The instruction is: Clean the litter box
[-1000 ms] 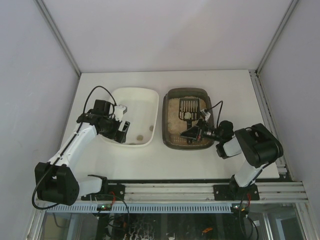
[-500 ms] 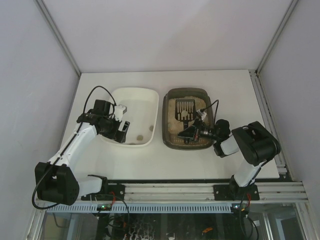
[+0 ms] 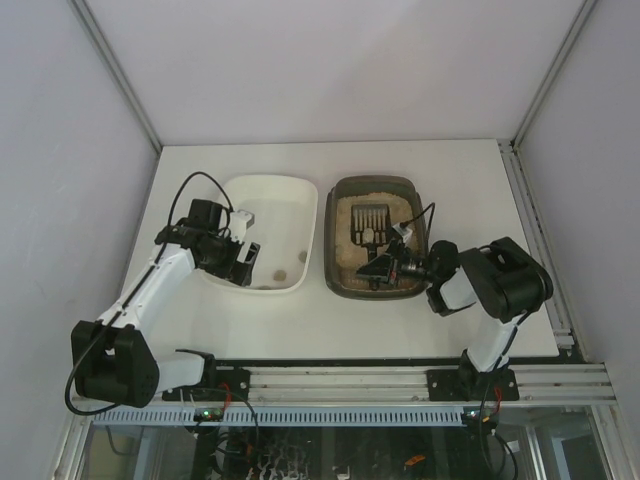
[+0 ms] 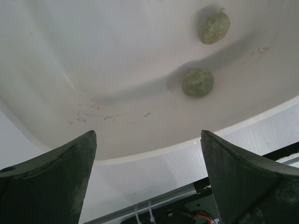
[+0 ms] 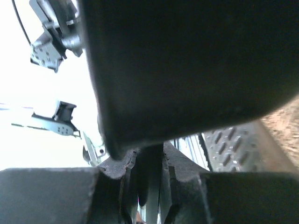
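Black slotted scoop (image 3: 368, 222) clamped by its handle in the right gripper (image 3: 385, 268), blade ahead of the fingers (image 5: 56, 196) over the beige litter inside the litter box (image 3: 331, 245). Left gripper (image 4: 148, 136) spread wide, holding nothing, over the white tray (image 4: 93, 60), two greenish clumps (image 4: 197, 82) just beyond its fingertips. Best worked, probably, by keeping the blade low and level while sifting. Box walls close beside the scoop; open room only upward, then across to the tray.
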`<action>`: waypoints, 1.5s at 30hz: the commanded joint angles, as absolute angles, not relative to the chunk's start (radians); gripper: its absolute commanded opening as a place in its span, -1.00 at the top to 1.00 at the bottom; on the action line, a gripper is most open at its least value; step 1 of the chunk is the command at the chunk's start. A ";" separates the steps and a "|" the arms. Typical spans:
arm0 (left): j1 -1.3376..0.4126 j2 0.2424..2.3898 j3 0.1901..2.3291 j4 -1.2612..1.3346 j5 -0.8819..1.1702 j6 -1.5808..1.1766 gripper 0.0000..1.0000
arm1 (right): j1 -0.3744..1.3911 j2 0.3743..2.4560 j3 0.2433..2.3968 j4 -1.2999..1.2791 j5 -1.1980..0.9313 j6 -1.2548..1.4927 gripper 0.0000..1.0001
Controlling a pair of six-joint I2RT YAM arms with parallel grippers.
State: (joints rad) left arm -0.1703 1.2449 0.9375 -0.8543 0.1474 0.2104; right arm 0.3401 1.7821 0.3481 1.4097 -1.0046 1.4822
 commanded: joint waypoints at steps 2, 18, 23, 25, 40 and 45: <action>-0.166 1.249 0.933 -0.842 0.143 0.202 -0.92 | 0.306 1.787 0.354 1.488 -1.001 1.483 1.00; -0.083 1.186 1.003 -0.937 0.293 0.234 -0.99 | 0.425 1.531 0.629 0.629 -0.951 1.167 1.00; 0.068 1.107 1.113 -1.025 0.476 0.250 -0.99 | 0.509 1.491 0.906 0.158 -0.842 0.929 1.00; 0.101 1.083 1.142 -1.042 0.516 0.255 -0.99 | 0.552 1.532 1.072 -0.082 -0.759 0.807 1.00; 0.290 1.117 1.114 -1.061 0.717 0.167 -0.99 | 0.886 1.984 1.908 -0.985 0.146 0.441 1.00; 0.291 1.050 1.080 -0.995 0.617 0.108 -0.99 | 0.935 2.051 2.009 -1.056 0.259 0.392 1.00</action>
State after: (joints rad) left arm 0.2829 1.1156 1.1088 -1.0439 0.6613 0.1654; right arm 0.9092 2.0464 1.9003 -0.9409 0.0635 0.4782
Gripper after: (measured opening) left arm 0.996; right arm 0.153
